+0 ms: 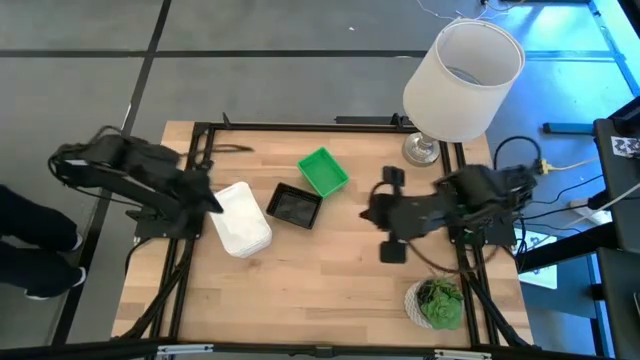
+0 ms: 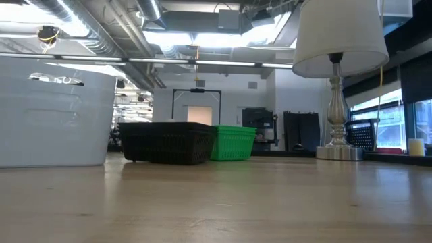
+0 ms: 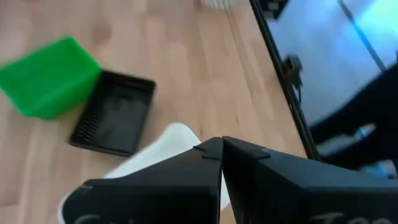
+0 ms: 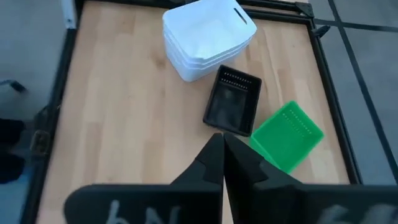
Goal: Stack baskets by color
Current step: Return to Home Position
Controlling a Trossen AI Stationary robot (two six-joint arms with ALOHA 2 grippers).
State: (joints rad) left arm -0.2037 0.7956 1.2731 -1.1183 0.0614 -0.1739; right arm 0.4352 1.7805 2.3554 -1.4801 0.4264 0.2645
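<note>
Mostly, the danger is on the left. The left hand (image 3: 221,149), clenched and empty, hangs right at the left edge of the white baskets (image 1: 241,220), so a low pull-back could clip the pile and shove or tip it. The right hand (image 4: 219,142), also clenched on nothing, is well apart. The white pile sits nested straight, mid-left on the bench (image 1: 330,290). The black basket (image 1: 296,206) lies just right of it, and the green basket (image 1: 323,172) is just beyond, farther back.

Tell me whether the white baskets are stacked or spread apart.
Stacked. The white baskets sit nested in one pile, several rims layered at its side, beside the black basket.
</note>
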